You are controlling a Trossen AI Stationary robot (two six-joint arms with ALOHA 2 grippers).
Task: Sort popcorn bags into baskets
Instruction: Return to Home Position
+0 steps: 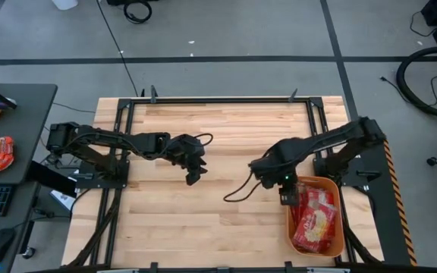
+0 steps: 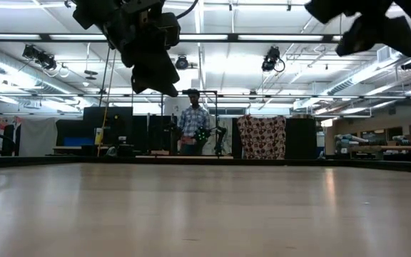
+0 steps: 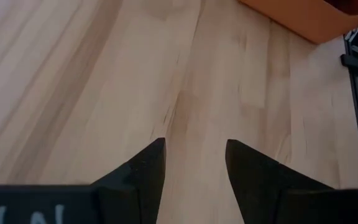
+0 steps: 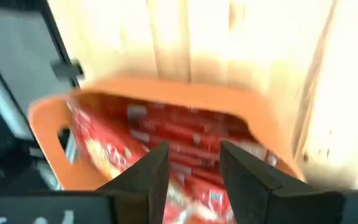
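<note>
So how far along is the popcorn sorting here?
Seems done: the popcorn bags lie in the orange bin, and none shows on the wooden table. Nothing is in hand: the left gripper, over bare wood, and the right gripper, above the bin, are open and empty. Left: probably parking the arms.

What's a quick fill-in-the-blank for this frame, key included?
1. The popcorn bags lie inside the ___ basket.
2. On the left gripper, over bare table, the jaws stand ___.
3. The right gripper hangs over one corner of the ___.
Missing words: orange; open; basket.
</note>
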